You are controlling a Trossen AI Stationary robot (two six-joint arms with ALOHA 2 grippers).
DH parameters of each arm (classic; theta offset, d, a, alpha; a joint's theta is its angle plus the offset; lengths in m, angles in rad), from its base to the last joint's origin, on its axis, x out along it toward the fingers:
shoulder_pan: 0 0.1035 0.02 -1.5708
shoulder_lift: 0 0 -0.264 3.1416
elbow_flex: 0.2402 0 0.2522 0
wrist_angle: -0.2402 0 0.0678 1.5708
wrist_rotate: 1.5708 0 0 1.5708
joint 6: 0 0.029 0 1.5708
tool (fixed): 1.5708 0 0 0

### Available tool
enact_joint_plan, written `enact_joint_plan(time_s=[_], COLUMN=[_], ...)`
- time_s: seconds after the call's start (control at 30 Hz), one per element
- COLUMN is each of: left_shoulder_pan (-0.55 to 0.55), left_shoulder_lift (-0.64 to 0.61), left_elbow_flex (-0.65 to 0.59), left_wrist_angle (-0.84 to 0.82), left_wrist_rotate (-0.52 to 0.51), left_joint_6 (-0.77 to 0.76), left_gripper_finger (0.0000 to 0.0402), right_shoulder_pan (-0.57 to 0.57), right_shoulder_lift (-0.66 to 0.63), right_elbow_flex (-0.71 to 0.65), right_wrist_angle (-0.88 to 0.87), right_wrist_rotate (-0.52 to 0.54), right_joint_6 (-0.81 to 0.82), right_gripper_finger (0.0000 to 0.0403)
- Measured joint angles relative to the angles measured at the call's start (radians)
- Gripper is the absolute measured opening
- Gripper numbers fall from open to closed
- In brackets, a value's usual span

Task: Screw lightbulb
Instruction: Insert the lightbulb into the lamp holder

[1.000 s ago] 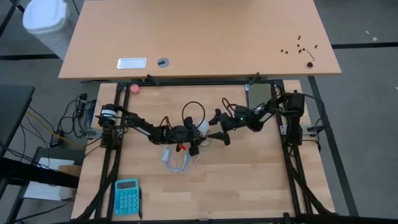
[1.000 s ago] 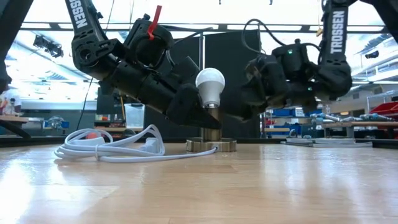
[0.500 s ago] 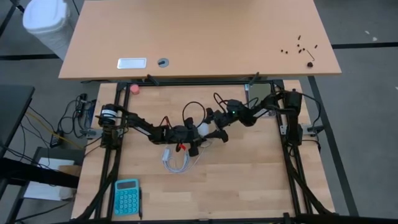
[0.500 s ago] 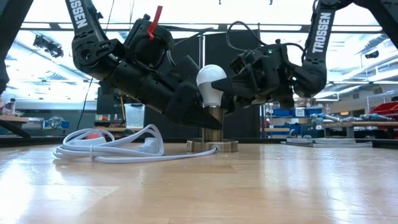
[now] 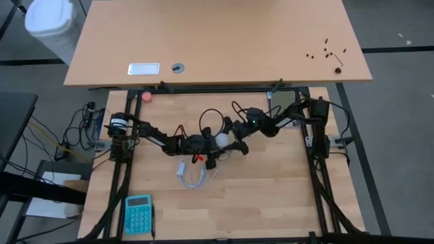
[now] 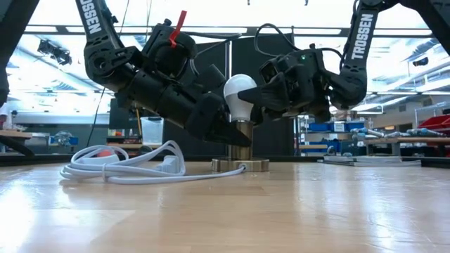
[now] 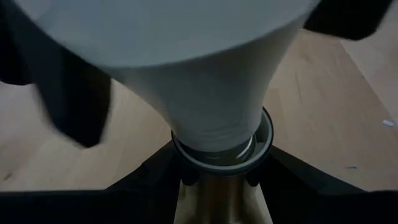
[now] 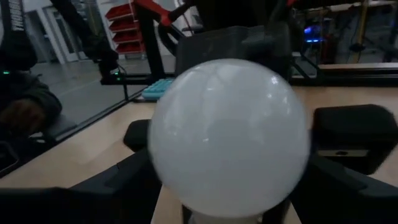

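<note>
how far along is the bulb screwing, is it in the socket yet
Done: the lightbulb stands upright with its base in the brass socket. In hand: the left hand clamps the socket stem just under the bulb, and the right hand has its fingers either side of the globe; a firm grip isn't clear. Left: turning the bulb home; how deep the thread sits can't be seen.

Pink ball (image 5: pixel 147 96); teal calculator (image 5: pixel 138 214) — coiled white cord (image 6: pixel 126 167)
</note>
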Motion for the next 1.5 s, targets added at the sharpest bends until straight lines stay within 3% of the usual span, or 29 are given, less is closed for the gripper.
enact_joint_plan(time_s=[0.5, 0.8, 1.13, 1.5], left_shoulder_pan=[0.0, 0.0, 0.0, 0.0], left_shoulder_lift=[0.0, 0.0, 0.0, 0.0], left_elbow_flex=[0.0, 0.0, 0.0, 0.0], left_wrist_angle=[-0.001, -0.005, -0.006, -0.011], left_wrist_rotate=[0.0, -0.001, -0.001, -0.014], left_joint_6=[-0.018, -0.019, -0.019, -0.026], left_gripper_finger=[0.0188, 0.0188, 0.0188, 0.0188], right_shoulder_pan=[0.061, 0.055, 0.056, 0.126], right_shoulder_lift=[0.0, 0.0, 0.0, -0.003], right_elbow_flex=[0.0, 0.0, 0.0, 0.001], right_wrist_angle=[0.0, -0.001, -0.011, -0.103], right_wrist_rotate=[0.131, 0.108, 0.111, 0.308], right_joint_6=[-0.044, -0.044, -0.044, -0.187], right_gripper_finger=[0.0306, 0.0226, 0.0209, 0.0201])
